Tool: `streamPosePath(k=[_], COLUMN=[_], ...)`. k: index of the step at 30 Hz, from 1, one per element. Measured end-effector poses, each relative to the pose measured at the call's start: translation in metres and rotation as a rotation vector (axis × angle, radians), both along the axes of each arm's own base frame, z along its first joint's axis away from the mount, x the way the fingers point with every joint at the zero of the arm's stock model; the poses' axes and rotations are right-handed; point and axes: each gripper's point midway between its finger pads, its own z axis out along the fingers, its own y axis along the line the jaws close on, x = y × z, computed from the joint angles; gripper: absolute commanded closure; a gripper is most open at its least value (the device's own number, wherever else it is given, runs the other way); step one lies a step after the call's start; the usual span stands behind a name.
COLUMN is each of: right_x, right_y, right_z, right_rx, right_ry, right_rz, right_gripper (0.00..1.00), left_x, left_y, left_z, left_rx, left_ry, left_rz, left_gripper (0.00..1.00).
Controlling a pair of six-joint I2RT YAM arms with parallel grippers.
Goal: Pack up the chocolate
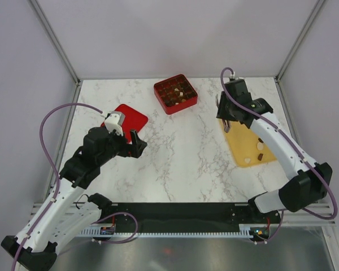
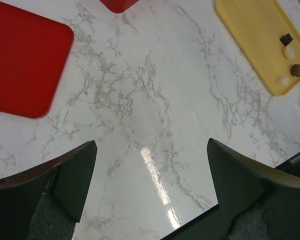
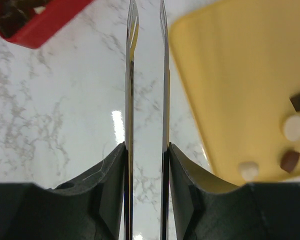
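Several tiny chocolate pieces [image 1: 260,156], dark brown and pale cream, lie at the near end of the flat yellow tray [image 1: 243,141]; they also show in the left wrist view [image 2: 296,70] and the right wrist view [image 3: 290,161]. More pieces sit in the red gridded box [image 1: 175,94]. My right gripper [image 1: 225,117] is shut on a pair of metal tweezers [image 3: 131,75], whose thin blades stand slightly apart with nothing between them, over bare marble just left of the tray [image 3: 230,75]. My left gripper [image 1: 137,144] is open and empty above the table.
A flat red lid [image 1: 127,118] lies by my left gripper and shows in the left wrist view [image 2: 25,65]. The box corner [image 3: 35,20] is at the upper left of the right wrist view. The marble table [image 1: 181,164] ends at a black front edge.
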Motion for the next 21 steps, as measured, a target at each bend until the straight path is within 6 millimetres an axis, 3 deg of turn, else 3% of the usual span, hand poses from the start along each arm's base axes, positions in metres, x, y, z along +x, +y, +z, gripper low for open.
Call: streamPosePath(k=[5,8,13,21], right_x=[-0.060,-0.095,-0.132,-0.166], right_y=[-0.057,-0.080,-0.093,-0.096], right_z=[-0.041,-0.057,-0.065,-0.084], right_rx=[-0.020,-0.038,-0.037,-0.018], right_ry=[0.168,0.255,0.312,0.393], right_rz=[-0.142,-0.202,-0.233,-0.254], right_gripper=[0.55,0.53,0.49,0.46], left_x=[-0.001,-0.002,-0.003,-0.003], left_y=[-0.001,-0.002,-0.003,-0.003], left_z=[0.002,0.002,0.002,0.002], left_rx=[-0.007,-0.009,-0.011,-0.013], left_ry=[-0.005,-0.002,-0.002,-0.001], left_rz=[-0.007,-0.016,-0.019,-0.022], left_gripper=[0.01,0.00,0.00,0.00])
